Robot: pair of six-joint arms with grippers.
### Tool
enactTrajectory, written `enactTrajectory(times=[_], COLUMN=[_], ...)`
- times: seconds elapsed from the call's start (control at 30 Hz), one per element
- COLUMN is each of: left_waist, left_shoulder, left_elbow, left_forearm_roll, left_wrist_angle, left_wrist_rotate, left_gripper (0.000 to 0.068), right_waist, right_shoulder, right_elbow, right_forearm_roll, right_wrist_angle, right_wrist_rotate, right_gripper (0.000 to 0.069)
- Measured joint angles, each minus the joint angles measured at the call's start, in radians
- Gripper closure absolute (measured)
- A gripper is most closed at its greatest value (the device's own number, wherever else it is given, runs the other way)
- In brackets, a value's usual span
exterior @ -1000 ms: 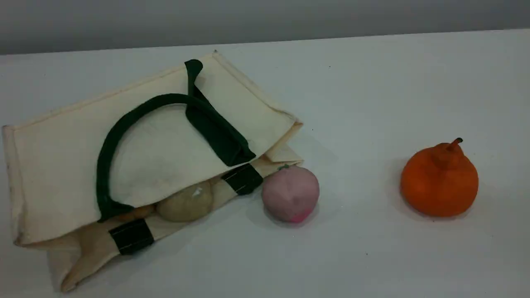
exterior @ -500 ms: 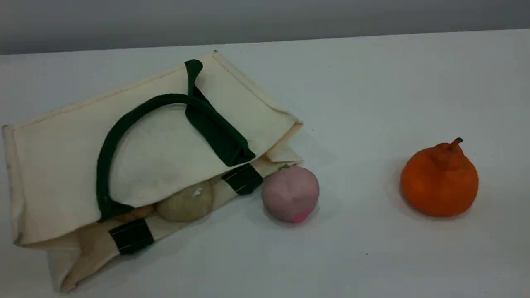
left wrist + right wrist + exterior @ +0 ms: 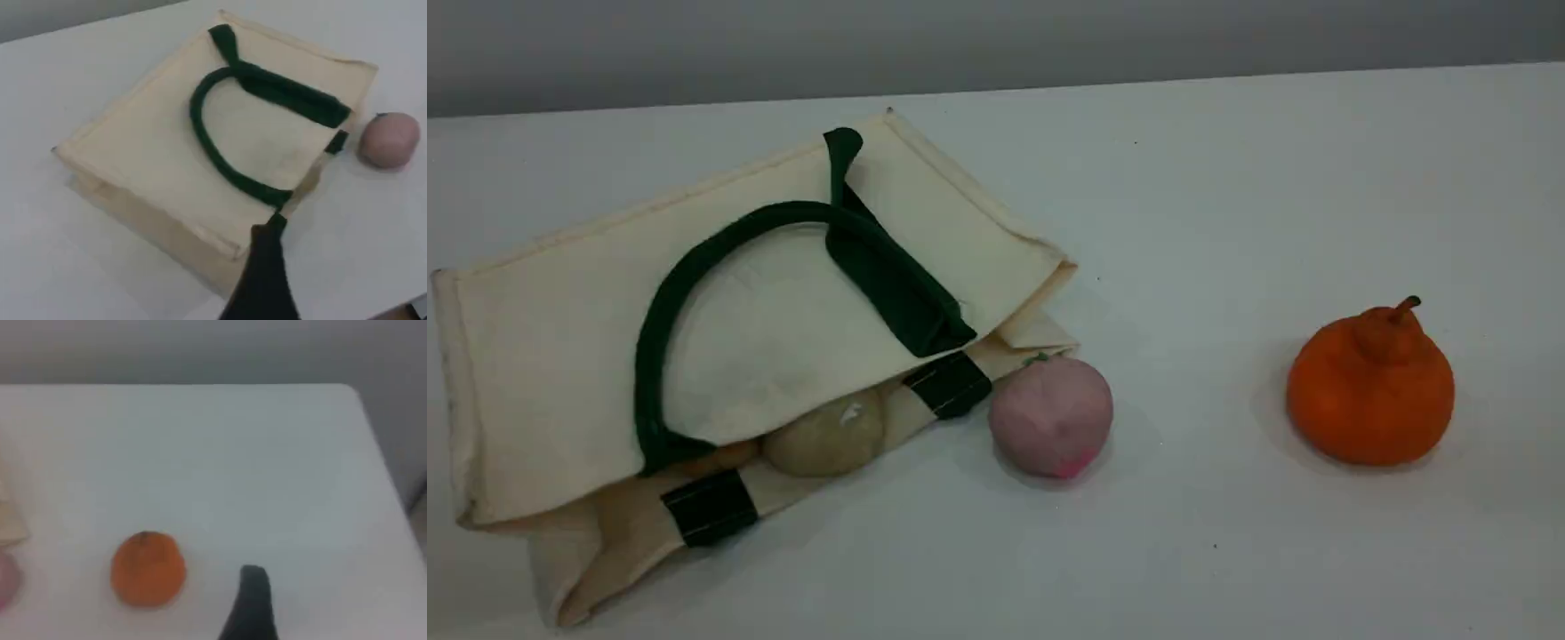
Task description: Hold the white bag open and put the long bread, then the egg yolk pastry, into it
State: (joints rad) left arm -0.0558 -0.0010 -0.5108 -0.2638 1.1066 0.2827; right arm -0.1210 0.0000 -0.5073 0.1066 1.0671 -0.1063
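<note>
Nothing has shifted in the scene view since a second ago. Nearest, a wide strip of bare table runs open along the front. The white bag lies flat on the left, its mouth slack toward the front. The egg yolk pastry sits in that mouth under the upper panel's edge, between two green patches. A sliver of the long bread shows just left of it, deeper inside. A pink ball rests just beside the bag's right corner; whether they touch I cannot tell. An orange fruit stands well apart to the right, with free table all round. The left gripper is held high and back, out of the scene view, and the right gripper likewise. Both have their fingers spread and hold nothing. Beyond the bag the table runs clear to its far edge.
</note>
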Motion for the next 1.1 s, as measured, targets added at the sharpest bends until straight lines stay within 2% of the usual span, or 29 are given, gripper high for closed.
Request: enactTrajectory(times=[0.37, 0.7, 0.9, 1.1], left_waist=[0.123, 0.126, 0.126, 0.126], left_shoulder=[0.001, 0.001, 0.001, 0.001], left_elbow=[0.000, 0.000, 0.000, 0.000], left_forearm_roll=[0.000, 0.002, 0.002, 0.002], left_wrist_angle=[0.000, -0.001, -0.001, -0.001], left_wrist_rotate=[0.000, 0.000, 0.000, 0.000], left_gripper=[0.0143, 0.0143, 0.0143, 0.0143], right_waist=[-0.020, -0.013, 0.041, 0.041], right_shoulder=[0.000, 0.000, 0.000, 0.000], right_elbow=[0.000, 0.000, 0.000, 0.000], right_forearm_roll=[0.000, 0.000, 0.000, 0.000], right_wrist_angle=[0.000, 0.000, 0.000, 0.000], right_wrist_rotate=[0.000, 0.000, 0.000, 0.000], right_gripper=[0.0137, 0.0137, 0.0137, 0.0137])
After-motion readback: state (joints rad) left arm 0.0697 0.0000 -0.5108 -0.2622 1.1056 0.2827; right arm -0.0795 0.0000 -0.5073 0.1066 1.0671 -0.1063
